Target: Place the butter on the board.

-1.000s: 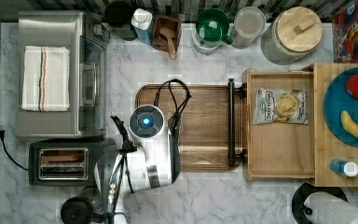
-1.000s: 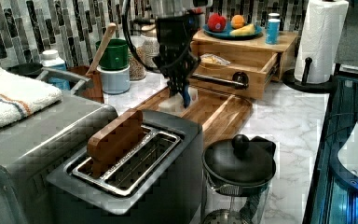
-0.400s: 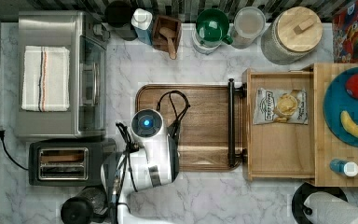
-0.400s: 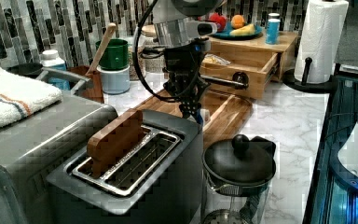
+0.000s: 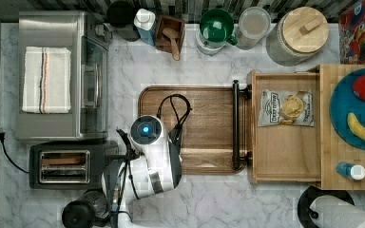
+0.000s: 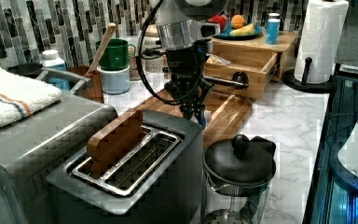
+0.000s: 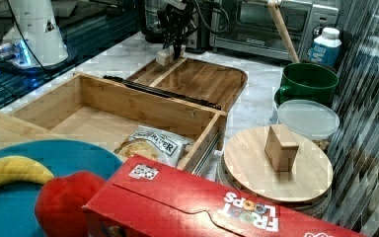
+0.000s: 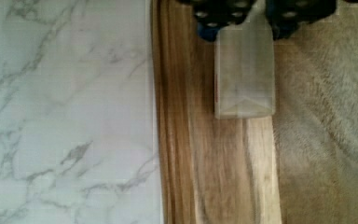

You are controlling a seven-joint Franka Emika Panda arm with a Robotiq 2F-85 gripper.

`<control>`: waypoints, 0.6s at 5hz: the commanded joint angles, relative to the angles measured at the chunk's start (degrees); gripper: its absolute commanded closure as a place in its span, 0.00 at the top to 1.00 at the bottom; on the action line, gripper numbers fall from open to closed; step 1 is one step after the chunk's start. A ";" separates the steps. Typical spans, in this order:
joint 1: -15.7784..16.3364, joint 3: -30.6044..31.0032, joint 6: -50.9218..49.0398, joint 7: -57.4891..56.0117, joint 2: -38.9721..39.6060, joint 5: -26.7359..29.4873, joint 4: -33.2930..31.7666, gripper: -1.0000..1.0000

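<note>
A red cereal box is showing the words "FROOT LOOPS" in the right view, and in the top view the same box is showing the letters "LOOPS" at its edge. A chip bag is lying in the paler wooden tray; its print is too small to read with certainty. A blue-and-white bottle is carrying a letter that is looking like "M".

The gripper is hanging over the corner of the board nearest to the toaster. In the wrist view the butter, a pale wrapped stick, is sitting between the two dark fingers, which are standing on both of its sides at one end, while the rest of the stick is reaching out beyond the fingertips. The fingers are holding it. In the right view the butter is between the gripper's fingers, above the board near its edge, next to the marble counter.
</note>
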 commanded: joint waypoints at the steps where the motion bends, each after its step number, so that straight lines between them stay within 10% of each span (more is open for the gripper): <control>1: 1.27 0.82 5.88 5.90 1.36 -2.33 2.39 1.00; 3: 0.84 0.90 5.48 6.17 0.94 -2.49 2.10 1.00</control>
